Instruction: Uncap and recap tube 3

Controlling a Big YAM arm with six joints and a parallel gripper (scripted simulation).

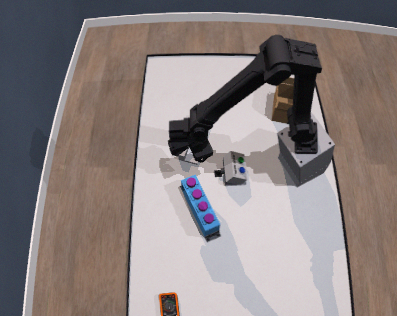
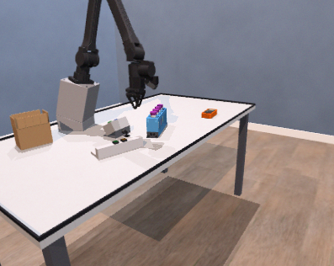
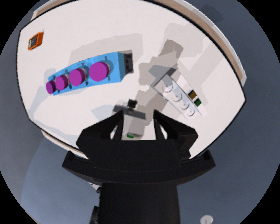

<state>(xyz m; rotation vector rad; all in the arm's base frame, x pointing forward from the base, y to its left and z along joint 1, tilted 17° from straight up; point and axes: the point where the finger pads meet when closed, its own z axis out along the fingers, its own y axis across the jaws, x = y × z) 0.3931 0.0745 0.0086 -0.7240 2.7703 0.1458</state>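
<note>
The blue decapping station (image 1: 211,228) (image 2: 156,125) (image 3: 118,66) carries tubes with purple caps, all on. The cap of tube 3 (image 1: 197,194) (image 3: 77,77) is second from the end nearer the tray. Whether any cap is loose cannot be told. The pale cap tray (image 2: 120,148) (image 3: 178,96) shows no cap in its nests; its amber lamp (image 3: 192,94) and green lamp (image 3: 198,102) look dark. The key housing (image 1: 232,176) (image 2: 117,125) bears a blue key (image 1: 242,170) and a green key (image 1: 241,160) (image 3: 131,135). My gripper (image 1: 190,154) (image 2: 135,105) (image 3: 138,113) is partly open and empty, above the table, hiding most of the tray in the top view.
A cardboard box (image 1: 283,107) (image 2: 32,131) stands beside the arm's grey base (image 1: 308,160) (image 2: 77,103). An orange meter-like device (image 1: 169,304) (image 2: 209,113) (image 3: 35,40) lies beyond the far end of the station. The key housing stands between the base and the station.
</note>
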